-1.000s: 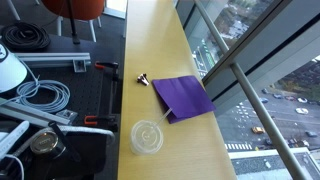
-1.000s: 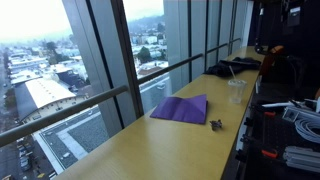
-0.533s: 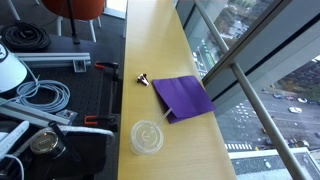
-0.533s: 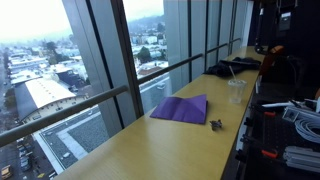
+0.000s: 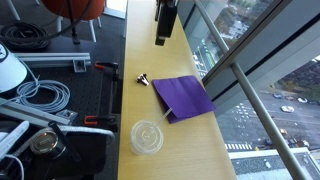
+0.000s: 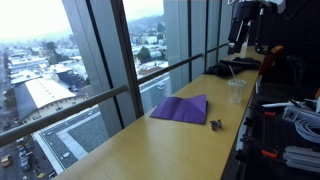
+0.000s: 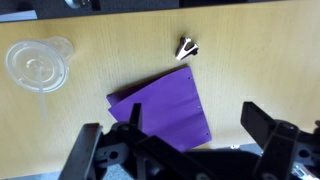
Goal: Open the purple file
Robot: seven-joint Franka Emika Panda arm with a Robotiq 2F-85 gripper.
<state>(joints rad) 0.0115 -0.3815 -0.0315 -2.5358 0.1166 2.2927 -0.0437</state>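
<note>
The purple file (image 5: 183, 96) lies slightly open on the long wooden counter (image 5: 150, 40) near the window edge. It shows in both exterior views (image 6: 182, 108) and in the wrist view (image 7: 165, 108). My gripper (image 5: 162, 28) hangs high above the counter, beyond the file, with its fingers spread; it also shows in an exterior view (image 6: 238, 30). In the wrist view the open fingers (image 7: 180, 150) frame the file's lower part from above. The gripper holds nothing.
A clear plastic cup with a straw stands on the counter near the file, seen too in the wrist view (image 7: 37, 64). A small black and white binder clip (image 5: 142, 78) (image 7: 187, 48) lies beside the file. Cables and equipment (image 5: 40, 95) fill the floor side. Window glass (image 5: 230, 50) borders the counter.
My gripper has come into both exterior views from above. The file, cup and clip have not moved.
</note>
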